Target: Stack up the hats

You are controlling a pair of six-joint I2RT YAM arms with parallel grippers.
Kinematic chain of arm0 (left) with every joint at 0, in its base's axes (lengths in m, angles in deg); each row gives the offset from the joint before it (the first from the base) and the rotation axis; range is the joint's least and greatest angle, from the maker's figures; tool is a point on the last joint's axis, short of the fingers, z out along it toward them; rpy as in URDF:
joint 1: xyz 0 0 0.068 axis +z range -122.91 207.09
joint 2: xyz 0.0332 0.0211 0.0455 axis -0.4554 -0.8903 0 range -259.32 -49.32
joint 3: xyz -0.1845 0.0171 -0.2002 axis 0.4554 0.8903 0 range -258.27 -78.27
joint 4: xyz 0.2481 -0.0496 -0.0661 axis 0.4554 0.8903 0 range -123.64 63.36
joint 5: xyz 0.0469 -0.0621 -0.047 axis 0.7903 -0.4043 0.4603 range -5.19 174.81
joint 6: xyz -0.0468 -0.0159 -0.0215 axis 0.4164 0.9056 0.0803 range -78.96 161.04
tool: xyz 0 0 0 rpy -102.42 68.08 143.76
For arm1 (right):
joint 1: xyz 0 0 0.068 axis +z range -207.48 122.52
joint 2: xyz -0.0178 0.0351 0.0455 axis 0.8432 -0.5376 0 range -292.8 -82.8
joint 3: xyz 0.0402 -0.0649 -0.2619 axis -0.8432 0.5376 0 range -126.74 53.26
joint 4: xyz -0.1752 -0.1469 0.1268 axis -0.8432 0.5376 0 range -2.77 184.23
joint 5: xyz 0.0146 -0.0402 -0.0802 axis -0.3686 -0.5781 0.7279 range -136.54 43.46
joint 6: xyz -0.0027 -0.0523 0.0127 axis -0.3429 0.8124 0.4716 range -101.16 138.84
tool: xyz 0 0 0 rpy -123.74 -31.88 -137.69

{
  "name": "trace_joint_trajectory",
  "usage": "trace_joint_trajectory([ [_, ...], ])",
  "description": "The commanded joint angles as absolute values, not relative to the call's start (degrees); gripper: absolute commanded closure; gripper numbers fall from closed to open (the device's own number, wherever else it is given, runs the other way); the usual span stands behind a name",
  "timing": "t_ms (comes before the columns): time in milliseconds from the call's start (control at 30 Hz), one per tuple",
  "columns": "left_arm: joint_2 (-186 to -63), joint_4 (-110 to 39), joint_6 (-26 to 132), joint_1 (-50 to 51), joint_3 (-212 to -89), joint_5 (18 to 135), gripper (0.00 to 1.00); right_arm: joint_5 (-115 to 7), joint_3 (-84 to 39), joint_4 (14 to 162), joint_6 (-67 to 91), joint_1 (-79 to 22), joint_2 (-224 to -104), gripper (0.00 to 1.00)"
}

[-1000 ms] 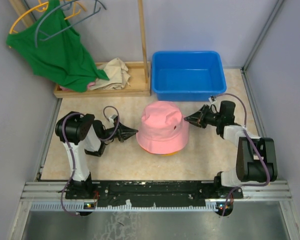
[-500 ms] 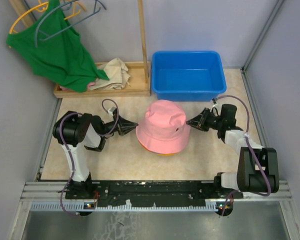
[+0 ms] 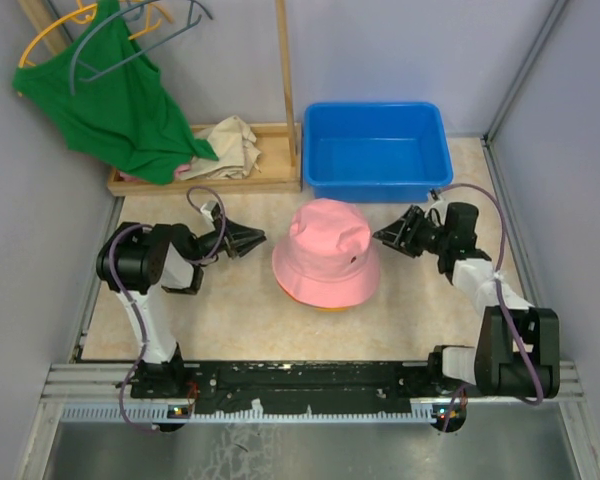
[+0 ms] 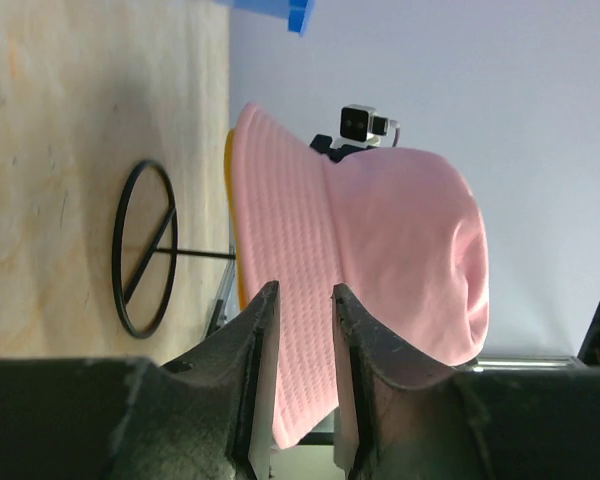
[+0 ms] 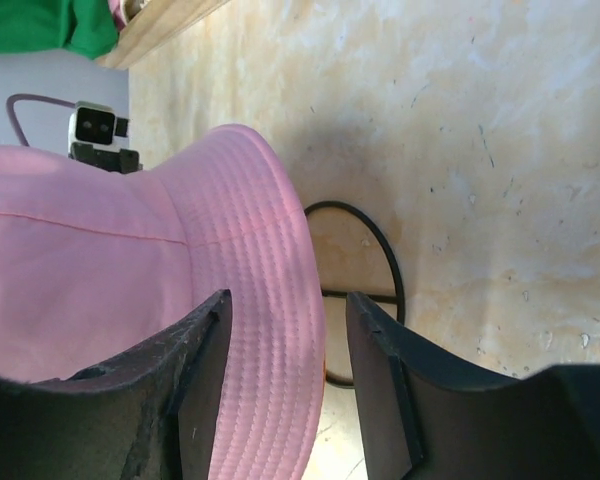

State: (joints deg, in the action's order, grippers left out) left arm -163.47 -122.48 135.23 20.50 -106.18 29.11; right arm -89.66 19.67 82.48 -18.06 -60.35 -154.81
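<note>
The pink hat (image 3: 325,255) sits crown up at the middle of the table, on top of other hats. Only an orange brim edge (image 3: 326,306) shows under it; a yellow-orange edge shows in the left wrist view (image 4: 229,200). No light blue hat is visible. The pink hat also fills the left wrist view (image 4: 380,250) and the right wrist view (image 5: 130,270). My left gripper (image 3: 263,238) (image 4: 300,295) is left of the hat, a little apart from it, jaws narrowly open and empty. My right gripper (image 3: 378,237) (image 5: 285,300) is at the hat's right brim, open and empty.
A black wire ring stand (image 4: 140,250) (image 5: 375,260) lies on the table under the hats. A blue bin (image 3: 375,150) stands behind the hats. At the back left is a wooden rack base (image 3: 205,180) with a beige cloth (image 3: 230,145) and a hanging green tank top (image 3: 120,110).
My left gripper has drawn back from the pink hat's left brim, to the left and farther away. The right gripper has shifted slightly. The hat's crown has settled.
</note>
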Motion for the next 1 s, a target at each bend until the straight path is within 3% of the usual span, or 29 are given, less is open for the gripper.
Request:
trace_joint_trajectory([
  [0,-162.32,-129.45,131.67,22.12,-110.09,29.33,0.66,-86.84,14.92,84.50,-15.33,-60.73,-152.25,0.50],
  [200,-154.29,-110.56,117.85,23.80,-113.49,29.98,0.65,-83.07,12.65,88.72,-13.23,-61.95,-150.43,0.49],
  [433,-135.60,-69.05,87.33,23.73,-118.82,40.11,0.49,-76.68,6.77,96.92,-10.18,-62.07,-149.95,0.39],
  [500,-131.23,-61.13,82.35,23.75,-119.18,44.03,0.44,-75.04,5.41,98.73,-9.17,-62.14,-150.02,0.30],
  [533,-128.90,-57.55,80.46,23.79,-118.81,46.23,0.36,-74.53,4.69,99.63,-8.51,-62.18,-149.70,0.26],
  [600,-124.09,-52.16,77.26,23.76,-118.00,52.78,0.19,-73.18,3.90,100.86,-8.12,-62.10,-148.85,0.02],
  [733,-113.69,-46.93,73.68,23.81,-115.39,64.38,0.01,-68.47,3.45,105.50,-6.79,-61.75,-146.37,0.01],
  [967,-101.79,-38.17,67.88,23.67,-114.84,94.04,0.01,-64.88,3.16,109.44,-4.23,-60.53,-141.70,0.01],
])
